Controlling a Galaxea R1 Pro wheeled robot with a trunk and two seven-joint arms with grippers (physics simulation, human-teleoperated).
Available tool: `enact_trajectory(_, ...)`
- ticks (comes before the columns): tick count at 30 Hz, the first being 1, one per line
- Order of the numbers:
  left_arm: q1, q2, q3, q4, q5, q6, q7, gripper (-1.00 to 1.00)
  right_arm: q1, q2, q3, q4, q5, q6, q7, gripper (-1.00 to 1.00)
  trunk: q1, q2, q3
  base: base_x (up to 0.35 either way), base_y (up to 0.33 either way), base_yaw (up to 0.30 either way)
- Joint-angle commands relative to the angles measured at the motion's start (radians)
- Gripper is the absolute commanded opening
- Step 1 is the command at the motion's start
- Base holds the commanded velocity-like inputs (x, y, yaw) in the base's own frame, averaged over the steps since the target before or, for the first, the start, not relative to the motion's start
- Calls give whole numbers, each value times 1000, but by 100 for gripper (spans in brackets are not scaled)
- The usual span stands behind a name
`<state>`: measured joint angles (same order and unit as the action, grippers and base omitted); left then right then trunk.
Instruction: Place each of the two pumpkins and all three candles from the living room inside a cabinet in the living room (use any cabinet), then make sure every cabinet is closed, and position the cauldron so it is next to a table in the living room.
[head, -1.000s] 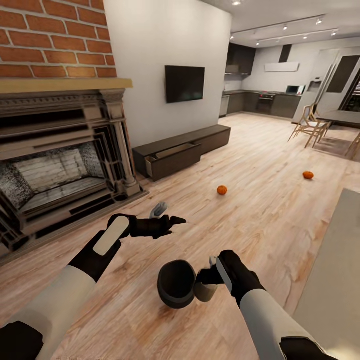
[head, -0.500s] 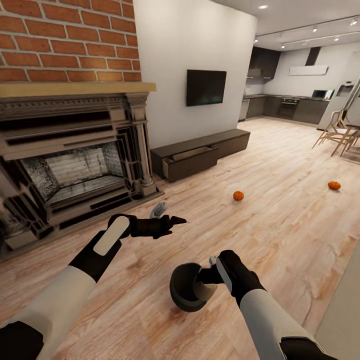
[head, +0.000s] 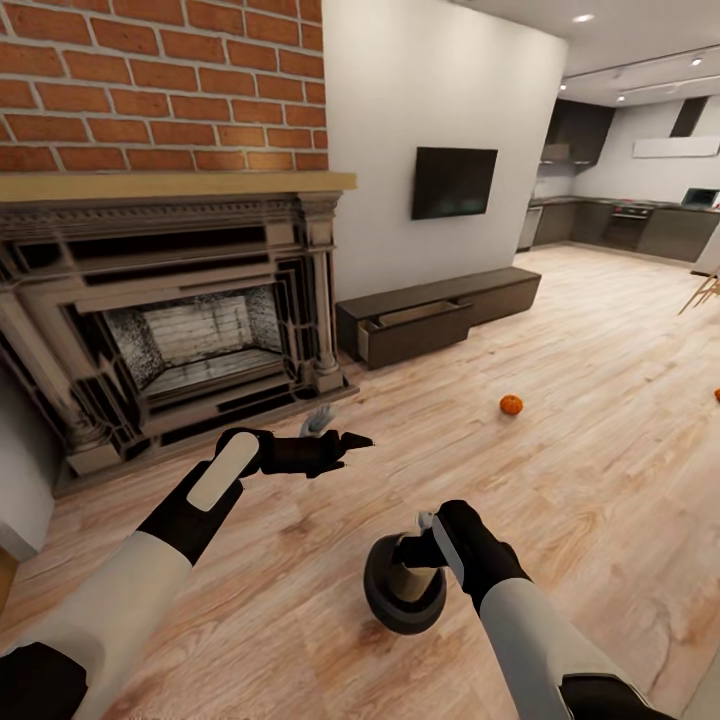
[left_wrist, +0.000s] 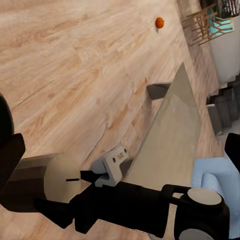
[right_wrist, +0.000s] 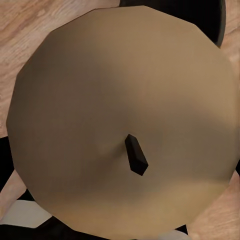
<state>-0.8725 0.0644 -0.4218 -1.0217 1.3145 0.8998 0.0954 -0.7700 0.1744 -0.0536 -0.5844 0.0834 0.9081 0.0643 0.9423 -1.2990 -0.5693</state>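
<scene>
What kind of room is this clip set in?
A simulated open-plan living room: brick-fronted dark fireplace, black wall-mounted TV, long low dark-brown wooden cabinet, with a dark kitchen beyond.

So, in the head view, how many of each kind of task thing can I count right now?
Pumpkins: 2, one on the floor, one cut by the picture's right edge
Candle: 1
Cauldron: 1
Cabinet: 1, with a drawer open
Total: 5
</scene>
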Motion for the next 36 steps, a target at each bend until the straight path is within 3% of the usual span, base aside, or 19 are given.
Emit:
enact_trajectory(1, 0, 0, 0, 0, -1, 0, 0, 100, 0, 0, 0, 0, -2, 0, 0, -100, 0, 0, 1, 0, 0, 234)
enact_trajectory(21, 0, 0, 0, 0, -3, 0, 0, 100, 0, 0, 0, 18, -3, -52, 5, -100, 0, 0, 4, 0, 0, 42)
enact_trajectory(36, 0, 0, 0, 0, -3, -1, 0, 100, 0, 0, 0, 18, -1, -52, -1, -100, 0, 0, 4, 0, 0, 269)
